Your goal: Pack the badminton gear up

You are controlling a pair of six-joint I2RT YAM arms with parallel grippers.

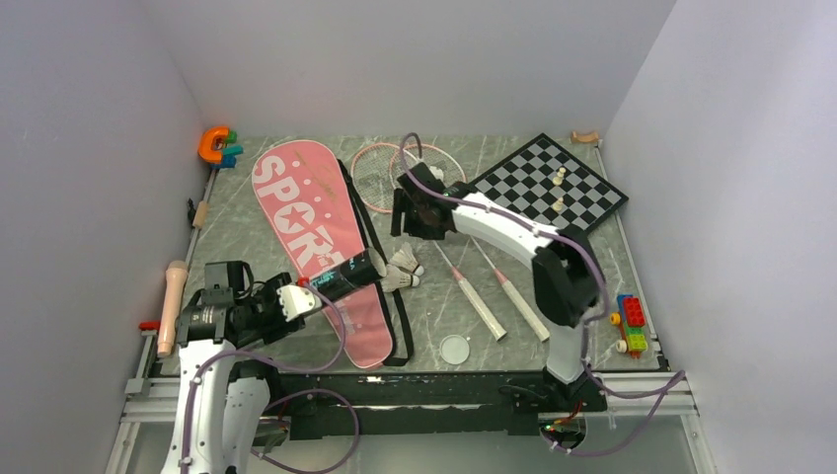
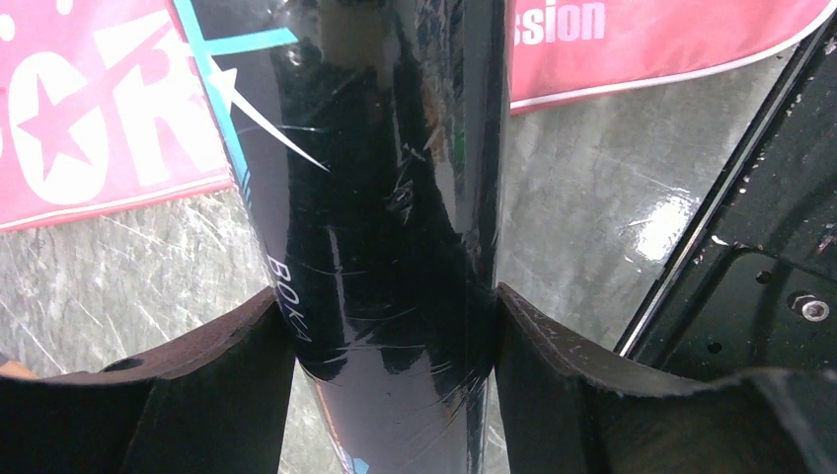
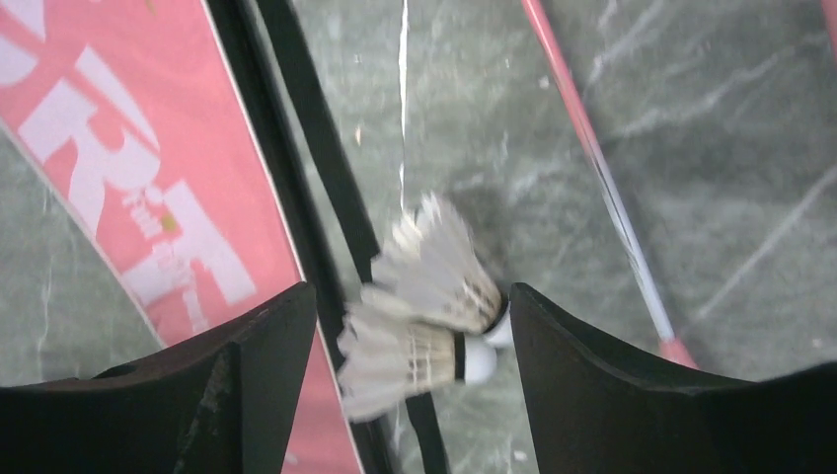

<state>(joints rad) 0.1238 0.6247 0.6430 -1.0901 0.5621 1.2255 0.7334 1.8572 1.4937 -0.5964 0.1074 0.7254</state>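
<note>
Left gripper [image 1: 308, 295] [image 2: 395, 326]: fingers [image 2: 197, 395] pressed against both sides of the dark tube [image 1: 347, 276] [image 2: 375, 197], clamping it near one end. Beyond the fingertips the tube runs out over the lower part of the pink bag [image 1: 311, 222] [image 2: 89, 109], whose white lettering shows on either side of it in the wrist view. The tube is held clear of the bag. The tube's far end is just beside the shuttlecocks [image 1: 403, 269] [image 3: 434, 286].

Right gripper [image 1: 408, 219] [image 3: 410, 306]: fingers [image 3: 592, 395] spread wide, gripping nothing. Two shuttlecocks lie side by side on the table [image 1: 237, 237] [image 3: 711, 148], in line with the gap between the fingers, cork ends toward the right-hand finger. On the left-hand finger's side run the black strap [image 3: 316, 168] and the bag's edge. On the other side runs a pink shaft of the rackets [image 1: 482, 308] [image 3: 602, 188]; their white handles lie on the table, nearer the arm bases than this gripper.
</note>
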